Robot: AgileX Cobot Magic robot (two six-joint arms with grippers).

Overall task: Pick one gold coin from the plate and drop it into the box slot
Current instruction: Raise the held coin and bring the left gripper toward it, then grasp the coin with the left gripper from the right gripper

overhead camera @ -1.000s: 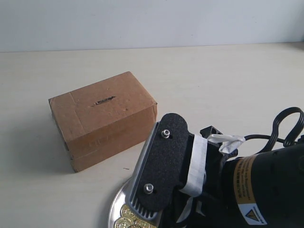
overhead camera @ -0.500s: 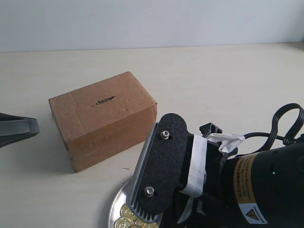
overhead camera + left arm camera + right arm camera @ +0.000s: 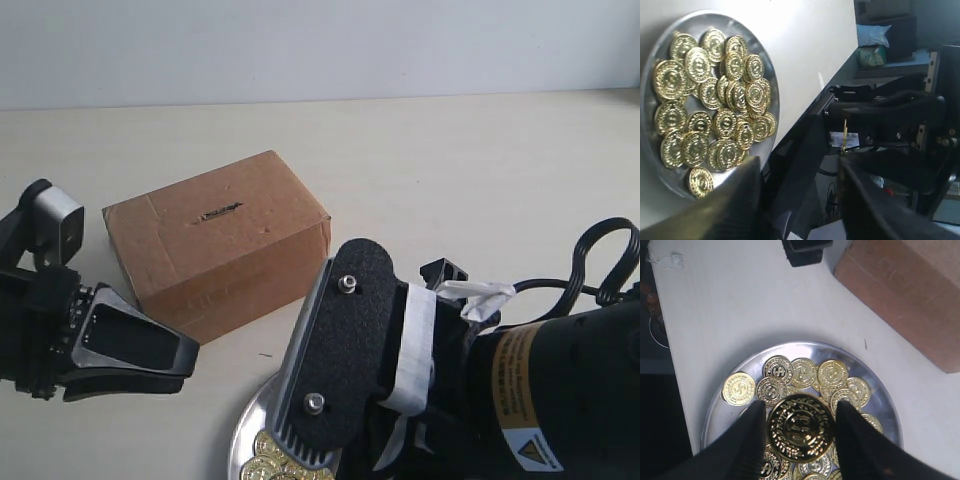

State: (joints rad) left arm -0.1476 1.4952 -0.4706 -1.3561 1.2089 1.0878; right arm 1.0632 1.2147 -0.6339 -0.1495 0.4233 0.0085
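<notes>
My left claw (image 3: 180, 356) has swung into the exterior view: a second ago it is not there at all, half a second ago only a dark tip shows at the left edge, and now it sits just in front of the box (image 3: 215, 250), at its near left corner, fingers pointing toward the plate (image 3: 747, 365). Its jaws stand apart with nothing between them. My right claw (image 3: 801, 440) has hardly moved; it hangs over the plate at the near edge of the table (image 3: 450, 170), clamped on one coin (image 3: 799, 421), gripped rim to rim between the two dark fingers. That coin is bright gold with a wreath around a central emblem, its face turned flat toward my wrist camera, and it looks much larger than the other coins (image 3: 805, 372) heaped in the shiny silver plate under it, so it sits nearer the camera than they do. The box is brown cardboard, taped, standing just beyond the plate, and the slot (image 3: 220, 211) is a short dark slit in its top face, well apart from the coin
</notes>
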